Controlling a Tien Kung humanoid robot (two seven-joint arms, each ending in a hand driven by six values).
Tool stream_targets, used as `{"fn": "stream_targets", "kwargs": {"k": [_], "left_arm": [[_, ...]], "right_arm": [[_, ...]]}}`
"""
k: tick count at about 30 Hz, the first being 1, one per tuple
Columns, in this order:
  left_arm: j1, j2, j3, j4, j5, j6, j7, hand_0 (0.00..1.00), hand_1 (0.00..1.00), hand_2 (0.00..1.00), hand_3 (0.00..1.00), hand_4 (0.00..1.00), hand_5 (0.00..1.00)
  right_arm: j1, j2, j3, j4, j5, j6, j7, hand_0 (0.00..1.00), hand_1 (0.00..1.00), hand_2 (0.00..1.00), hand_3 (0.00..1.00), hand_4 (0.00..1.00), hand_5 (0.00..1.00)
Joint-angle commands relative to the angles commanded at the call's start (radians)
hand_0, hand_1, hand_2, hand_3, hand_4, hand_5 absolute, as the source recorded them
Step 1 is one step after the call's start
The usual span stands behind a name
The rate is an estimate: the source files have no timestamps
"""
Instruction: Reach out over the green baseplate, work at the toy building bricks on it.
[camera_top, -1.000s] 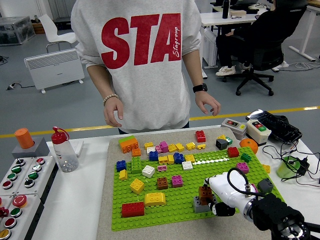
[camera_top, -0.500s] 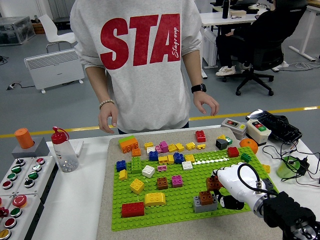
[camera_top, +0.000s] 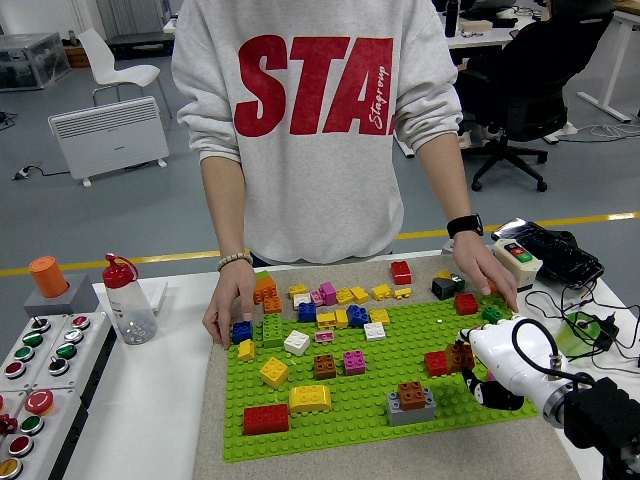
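The green baseplate (camera_top: 350, 425) lies mid-table on a tan mat, with several loose bricks along its far edge. My right hand (camera_top: 497, 368), white on a black arm, hovers low over the plate's right part. Its left side is against a brown brick (camera_top: 461, 357), and a red brick (camera_top: 436, 362) sits just left of that. A brown brick stacked on a grey one (camera_top: 411, 400) stands apart, nearer the front. The person leans in: one hand (camera_top: 228, 312) presses at the plate's left edge by a blue brick (camera_top: 241, 331), the other hand (camera_top: 488, 279) rests at its right far corner.
A red brick (camera_top: 266, 419) and a yellow brick (camera_top: 310, 398) sit front left on the plate. A water bottle (camera_top: 128, 300) and a button panel (camera_top: 40, 372) stand at the left. Button boxes (camera_top: 515, 256), an orange (camera_top: 499, 291), a green cup (camera_top: 574, 335) and cables crowd the right.
My right hand has drawn back rightward from the brown-on-grey stack, uncovering the red and brown bricks. The person has bent forward and put both hands down on the plate's edges.
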Motion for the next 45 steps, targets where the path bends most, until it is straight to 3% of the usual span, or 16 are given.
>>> {"fn": "stream_targets", "kwargs": {"k": [2, 3, 8, 9, 30, 37, 45], "left_arm": [[-0.001, 0.000, 0.000, 0.000, 0.000, 0.000, 0.000, 0.653, 0.692, 0.668, 0.563, 0.284, 0.998], [-0.001, 0.000, 0.000, 0.000, 0.000, 0.000, 0.000, 0.653, 0.694, 0.669, 0.564, 0.283, 0.998], [-0.004, 0.001, 0.001, 0.000, -0.002, 0.000, -0.001, 0.653, 0.694, 0.669, 0.564, 0.283, 0.998], [-0.004, 0.001, 0.001, 0.000, -0.002, 0.000, -0.001, 0.653, 0.693, 0.669, 0.564, 0.283, 0.998], [-0.008, 0.002, 0.000, 0.000, 0.000, -0.001, -0.001, 0.655, 0.694, 0.670, 0.566, 0.283, 0.998], [-0.008, 0.002, 0.000, 0.000, -0.001, -0.001, -0.001, 0.656, 0.693, 0.670, 0.565, 0.282, 0.998], [-0.009, 0.002, 0.001, 0.000, -0.002, -0.001, -0.001, 0.656, 0.693, 0.670, 0.565, 0.282, 0.998]], "right_arm": [[-0.002, -0.003, 0.000, 0.000, 0.003, 0.005, 0.000, 0.361, 0.475, 0.550, 0.516, 0.431, 0.298], [-0.002, -0.004, -0.001, 0.000, 0.004, 0.008, 0.000, 0.257, 0.412, 0.515, 0.512, 0.422, 0.285], [-0.002, -0.010, -0.003, 0.002, 0.008, 0.021, 0.000, 0.257, 0.412, 0.515, 0.512, 0.422, 0.285], [-0.002, -0.011, -0.004, 0.002, 0.008, 0.021, 0.000, 0.211, 0.374, 0.472, 0.511, 0.420, 0.273], [-0.001, -0.009, -0.018, -0.013, 0.014, 0.033, 0.000, 0.225, 0.377, 0.468, 0.508, 0.421, 0.280], [-0.001, -0.027, -0.018, -0.025, 0.009, 0.037, 0.000, 0.226, 0.376, 0.468, 0.508, 0.424, 0.282], [-0.009, -0.080, -0.025, -0.038, 0.021, 0.045, 0.000, 0.226, 0.376, 0.468, 0.507, 0.423, 0.277]]}}
